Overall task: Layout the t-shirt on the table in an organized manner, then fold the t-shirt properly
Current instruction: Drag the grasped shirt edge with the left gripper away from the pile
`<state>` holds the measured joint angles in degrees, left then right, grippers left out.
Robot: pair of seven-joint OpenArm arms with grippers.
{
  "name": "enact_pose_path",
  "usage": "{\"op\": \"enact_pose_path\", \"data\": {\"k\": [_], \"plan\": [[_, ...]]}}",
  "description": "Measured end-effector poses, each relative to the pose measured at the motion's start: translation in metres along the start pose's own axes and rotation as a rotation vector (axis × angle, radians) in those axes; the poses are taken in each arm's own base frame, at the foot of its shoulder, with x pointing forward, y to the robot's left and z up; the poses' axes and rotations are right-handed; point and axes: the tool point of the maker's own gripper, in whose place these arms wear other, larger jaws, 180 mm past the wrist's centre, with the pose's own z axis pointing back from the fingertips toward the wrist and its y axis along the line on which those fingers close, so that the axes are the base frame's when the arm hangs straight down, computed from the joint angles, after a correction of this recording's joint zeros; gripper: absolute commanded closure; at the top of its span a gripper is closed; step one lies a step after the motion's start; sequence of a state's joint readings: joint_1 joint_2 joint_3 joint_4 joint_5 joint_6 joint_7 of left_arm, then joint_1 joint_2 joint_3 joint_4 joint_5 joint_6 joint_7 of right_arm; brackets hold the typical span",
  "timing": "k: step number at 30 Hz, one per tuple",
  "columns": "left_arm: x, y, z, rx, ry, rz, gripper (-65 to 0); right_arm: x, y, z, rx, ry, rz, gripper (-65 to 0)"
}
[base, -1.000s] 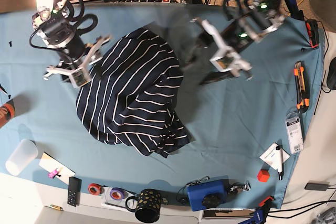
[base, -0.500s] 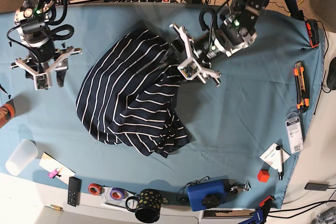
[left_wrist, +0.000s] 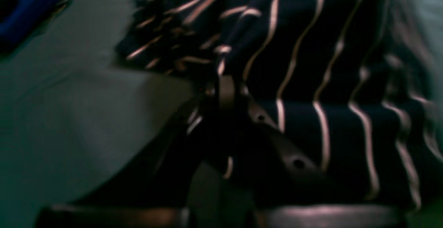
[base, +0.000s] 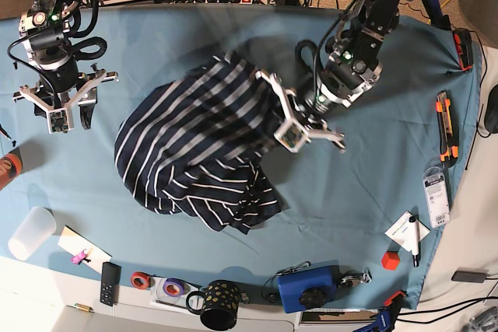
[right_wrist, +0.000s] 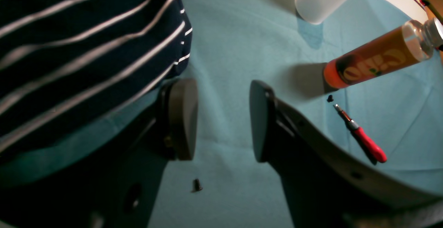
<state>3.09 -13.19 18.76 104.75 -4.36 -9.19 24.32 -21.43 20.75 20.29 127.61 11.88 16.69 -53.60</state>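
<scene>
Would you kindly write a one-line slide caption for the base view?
Left tool shut on the crumpled striped t-shirt at its edge, while the open right tool hangs over bare teal table.

Teal-clothed table point(base: 373, 184). Striped navy t-shirt point(base: 187, 153) heaped at centre. Near edge: dotted black mug point(base: 219, 305), blue box point(base: 307, 288), tape rolls point(base: 165, 284), frosted cup point(base: 31, 232). Right edge: orange utility knife point(base: 444, 127). Red-handled screwdriver point(right_wrist: 361, 136) beside orange bottle point(right_wrist: 377, 60).

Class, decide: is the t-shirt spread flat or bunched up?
Bunched up. The t-shirt lies in a crumpled heap on the table, its stripes running at clashing angles.
</scene>
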Motion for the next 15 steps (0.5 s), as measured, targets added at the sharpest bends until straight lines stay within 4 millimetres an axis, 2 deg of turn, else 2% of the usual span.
{"op": "enact_pose_path", "data": {"k": [5,10,12,15], "plan": [[-0.001,0.07,0.009,0.253,0.035,0.038,0.0,-0.004,0.002,0.0,0.009,0.02,0.012,-24.9],[0.0,0.153,0.043,0.473,0.006,0.114,0.0,-0.009,0.003,-0.003,0.022,0.034,-0.001,-24.9],[-0.006,0.174,0.058,0.523,0.009,0.175,0.0,-0.017,0.012,-0.007,0.075,0.053,-0.002,-24.9],[-0.009,0.183,0.066,0.498,0.006,0.201,0.0,-0.02,0.032,-0.008,0.191,0.048,-0.045,-24.9]]}}
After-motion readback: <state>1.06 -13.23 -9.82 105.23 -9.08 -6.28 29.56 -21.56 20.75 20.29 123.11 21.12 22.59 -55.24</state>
